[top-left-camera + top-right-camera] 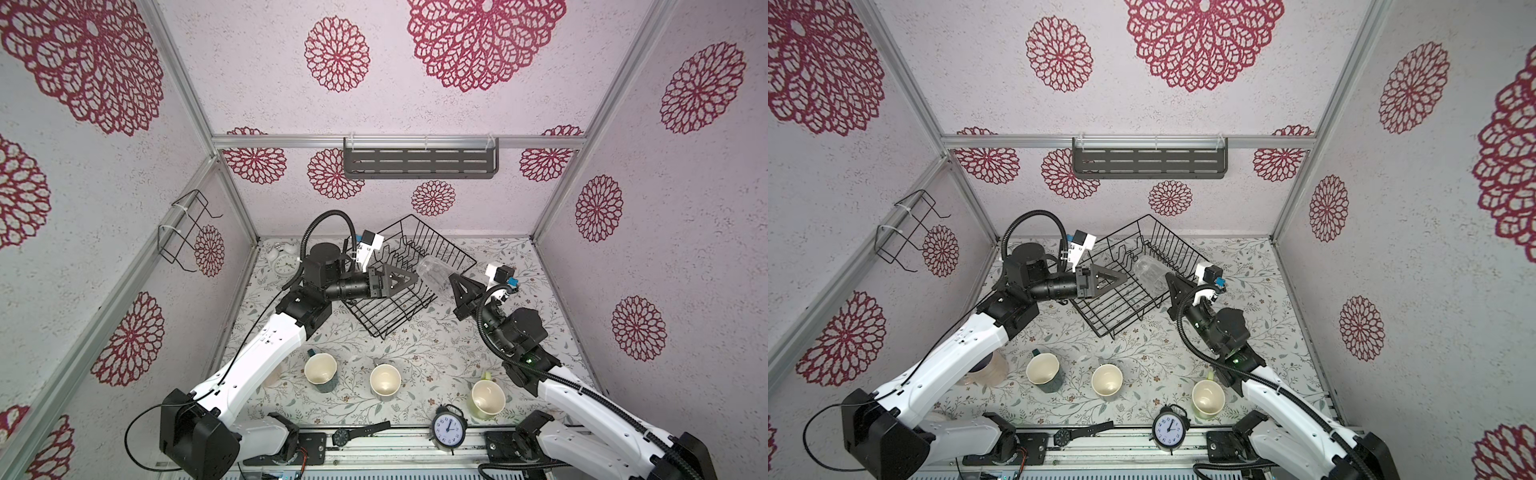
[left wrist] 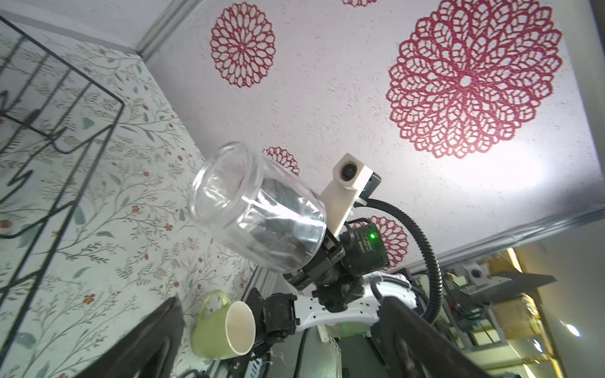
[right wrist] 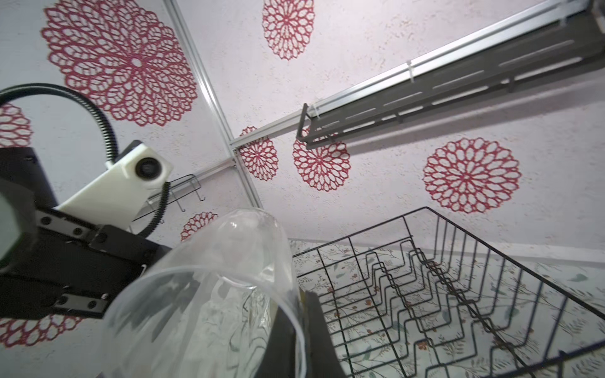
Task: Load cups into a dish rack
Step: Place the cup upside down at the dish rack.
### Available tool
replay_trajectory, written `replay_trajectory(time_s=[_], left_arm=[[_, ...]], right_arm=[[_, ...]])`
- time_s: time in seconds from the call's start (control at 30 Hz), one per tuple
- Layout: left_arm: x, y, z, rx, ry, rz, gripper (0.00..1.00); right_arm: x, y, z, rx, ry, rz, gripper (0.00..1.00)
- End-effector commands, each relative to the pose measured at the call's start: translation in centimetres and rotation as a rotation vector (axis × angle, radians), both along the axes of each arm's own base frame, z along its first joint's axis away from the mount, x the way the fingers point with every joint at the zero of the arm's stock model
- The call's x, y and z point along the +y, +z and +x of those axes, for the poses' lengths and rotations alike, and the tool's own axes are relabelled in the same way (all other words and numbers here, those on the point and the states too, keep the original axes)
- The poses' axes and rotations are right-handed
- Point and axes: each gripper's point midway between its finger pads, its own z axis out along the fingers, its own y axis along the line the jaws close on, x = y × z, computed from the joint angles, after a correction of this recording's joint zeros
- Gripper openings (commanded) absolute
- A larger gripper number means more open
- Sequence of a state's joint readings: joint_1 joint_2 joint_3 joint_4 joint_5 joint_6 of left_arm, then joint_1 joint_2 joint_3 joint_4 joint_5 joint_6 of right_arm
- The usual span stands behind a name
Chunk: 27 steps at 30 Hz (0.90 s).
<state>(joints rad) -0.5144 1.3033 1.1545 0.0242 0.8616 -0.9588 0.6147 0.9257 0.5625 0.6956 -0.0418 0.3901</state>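
- Placing step in hand: carrying the glass (image 1: pixel 434 270) in the right gripper (image 1: pixel 453 279), clamped tight on the end nearest the wrist (mouth or base, hard to tell through clear walls).
- Held tilted, almost lying over, in the air above the right rim of the rack (image 1: pixel 386 307); not yet resting on the wires.
- Over the rack's left part, the left gripper (image 1: pixel 411 279), spread wide and holding nothing.
- Next, as a judgement: lower into a bare stretch beside the tines, settle it so it cannot roll, then release; mind the left fingers close by.
- Yet to load, in a row on the near table (image 1: pixel 436 345): teal mug (image 1: pixel 321 372), grey mug (image 1: pixel 385 381), green mug (image 1: pixel 487 399); also a pink mug, half hidden under the left arm.
- Pink mug only partly in sight.
- Pale floral cloth on the table; white walls with red rosettes.
- On the back wall a shelf (image 1: pixel 419 162), on the left wall a bracket (image 1: pixel 183 232).
- Also on the table, not for loading: white clock (image 1: pixel 284 264), black clock (image 1: pixel 448 430), watch (image 1: pixel 343 436).
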Motion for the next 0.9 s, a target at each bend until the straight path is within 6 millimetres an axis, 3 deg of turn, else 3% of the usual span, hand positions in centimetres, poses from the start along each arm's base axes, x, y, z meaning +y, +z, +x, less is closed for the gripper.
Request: replay_trajectory(time_s=[0.0,0.1,0.23,0.47,0.63,0.87], left_arm=[[-0.9,1.5,-1.2,0.008,-0.091,-0.058,0.98],[-1.5,1.7,-1.5,0.019,-0.133,-0.069,0.99],[-2.1,1.3,-1.5,0.035,-0.155,-0.065,1.00],[-2.8,2.0,-2.8,0.051,-0.220,-0.076,0.93],[-2.6,1.7,-3.5,0.065,-0.241,-0.057,0.91],[-2.9,1.2,-3.4,0.096,-0.258,-0.019,0.86]], right_arm=[[1.3,5.0,-3.1,-0.210,0.146,0.032,0.00],[2.2,5.6,-4.9,-0.306,0.228,-0.017,0.00],[2.6,5.7,-5.5,-0.341,0.252,-0.059,0.00],[3.6,3.7,-4.3,-0.396,0.208,-0.284,0.00],[2.3,4.3,-3.7,-0.483,0.088,-0.293,0.00],[3.3,3.7,-3.4,-0.542,0.103,-0.370,0.00]])
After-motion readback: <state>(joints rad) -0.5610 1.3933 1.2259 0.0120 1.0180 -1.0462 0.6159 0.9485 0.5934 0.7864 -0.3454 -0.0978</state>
